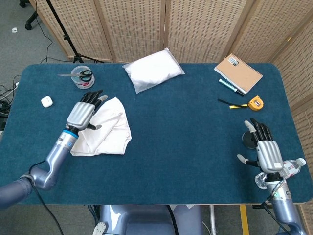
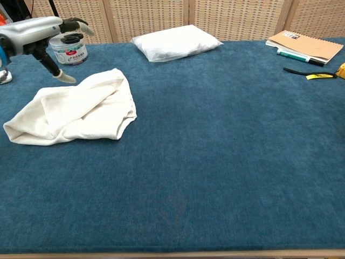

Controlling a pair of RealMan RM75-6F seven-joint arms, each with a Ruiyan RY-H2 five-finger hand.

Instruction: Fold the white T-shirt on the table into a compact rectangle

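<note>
The white T-shirt point(image 1: 108, 128) point(image 2: 81, 114) lies in a loosely folded, rumpled bundle on the left part of the blue table. My left hand point(image 1: 82, 115) point(image 2: 39, 33) hovers over the shirt's left edge with its fingers spread, holding nothing. Far away at the front right corner, my right hand point(image 1: 264, 150) is open too, fingers apart above the table edge; the chest view does not show it.
A white plastic bag point(image 1: 152, 69) lies at the back middle. A clear tub with scissors point(image 1: 82, 77) and a small white case point(image 1: 46, 102) are at the back left. Notebook point(image 1: 238, 73), pens, a tape measure point(image 1: 256, 103) and a black disc point(image 1: 250, 140) sit on the right.
</note>
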